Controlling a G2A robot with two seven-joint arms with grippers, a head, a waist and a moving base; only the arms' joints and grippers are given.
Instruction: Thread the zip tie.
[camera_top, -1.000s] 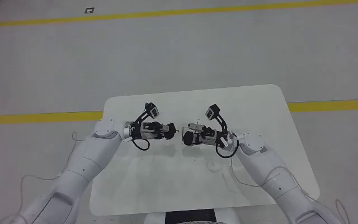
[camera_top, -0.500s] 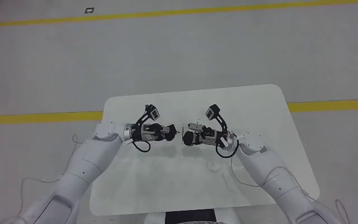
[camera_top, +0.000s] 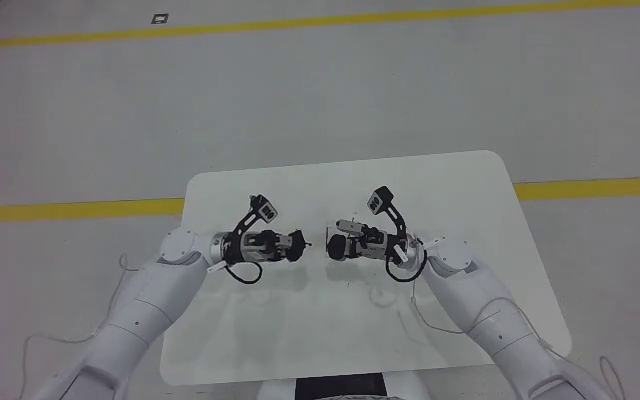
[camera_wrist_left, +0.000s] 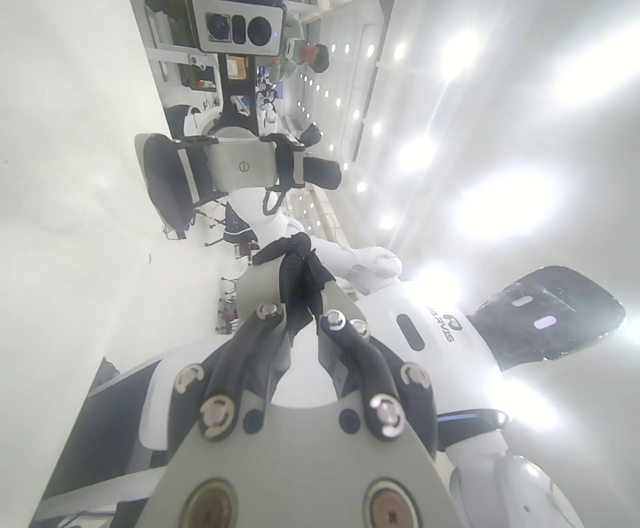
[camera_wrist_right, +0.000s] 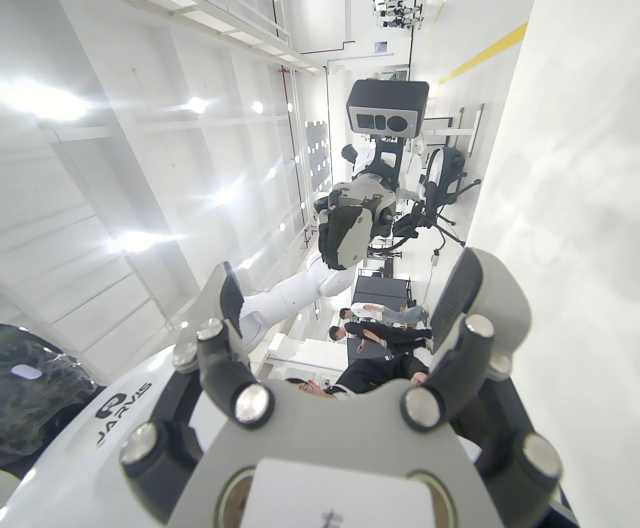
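I read the zip tie (camera_wrist_left: 296, 257) as a black, bunched strip clamped in the closed left tool (camera_wrist_left: 299, 280), above mid-counter (camera_top: 450, 200). The right tool (camera_wrist_right: 345, 272) is level and near, facing it, spread wide and holding nothing.

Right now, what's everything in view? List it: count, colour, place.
zip tie: one, black, pinched in the left gripper, held above the table.
table: one, white, under both arms.
floor lines: two, yellow, one far beyond the table, one running out from both of its sides.
floor marker: one, small and dark, by the far yellow line.
left gripper: one, grey with black links, shut on the zip tie, facing the right gripper.
right gripper: one, grey with black pads, open and empty, over the table's middle, apart from the left gripper.
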